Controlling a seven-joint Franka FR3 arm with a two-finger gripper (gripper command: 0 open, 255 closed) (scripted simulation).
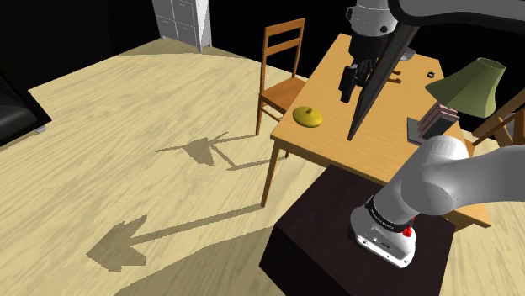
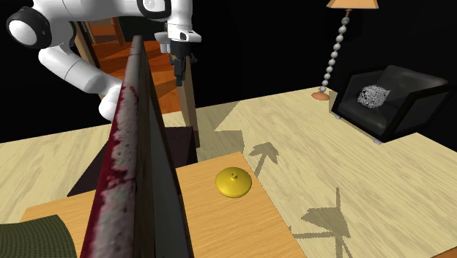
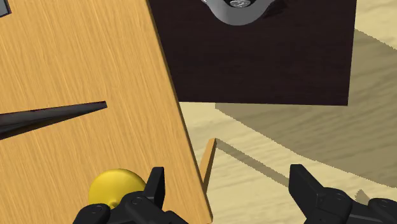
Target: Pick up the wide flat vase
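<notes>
Reading the shoulder view from its left, you pass a black sofa, a white cabinet and a wooden chair before reaching the yellow vase. It sits low and round near the corner of the table closest to the chair. Just to its right your gripper hangs above the table, its fingers spread wide and holding nothing. A long dark spike slants down beside it to touch the tabletop. Further right lie a stack of books and a green lampshade, with the arm rising from its dark stand at the lower right.

From the second exterior view, the spike looms in the foreground at the left, mottled dark red. The gripper points down behind it, well above the vase, which rests close to the table's edge. Off to the right stand a floor lamp with a beaded stem and a black armchair.

Through the wrist view, the vase lies just outside one of the fingers, not between them. The open gripper straddles the table's edge, with wooden floor showing in the gap. The stand sits beyond.
</notes>
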